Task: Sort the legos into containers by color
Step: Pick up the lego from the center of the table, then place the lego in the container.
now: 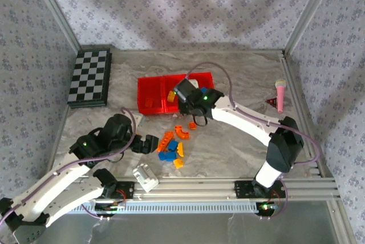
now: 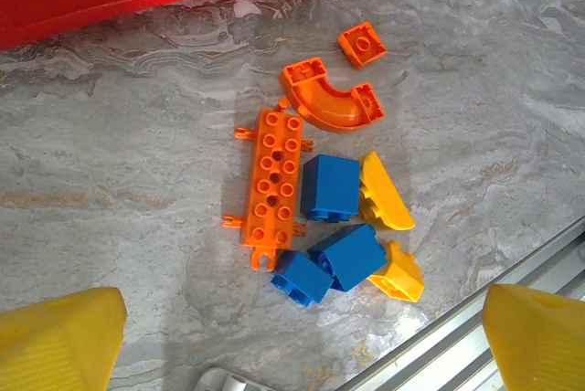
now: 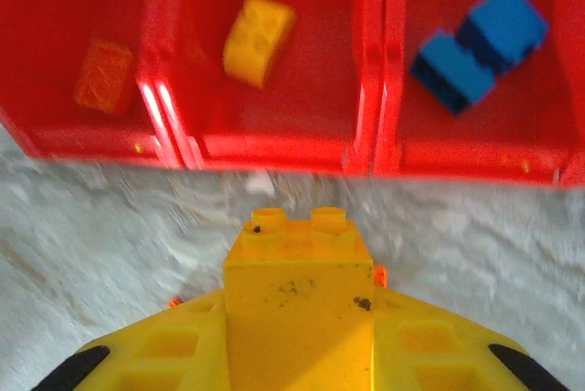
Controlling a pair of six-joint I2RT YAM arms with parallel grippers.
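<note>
Our left gripper (image 2: pixel 292 347) hangs wide open and empty over the loose legos (image 2: pixel 331 185), orange, blue and yellow, heaped on the table (image 2: pixel 119 181). We judge it well placed to pick next. Our right gripper (image 3: pixel 297 354) is clamped on a yellow brick (image 3: pixel 297 268), studs forward, just short of the bins (image 3: pixel 373 89). These hold orange at left, yellow in the middle and blue at right, so we reckon ours belongs in the middle bin (image 3: pixel 311 99).
</note>
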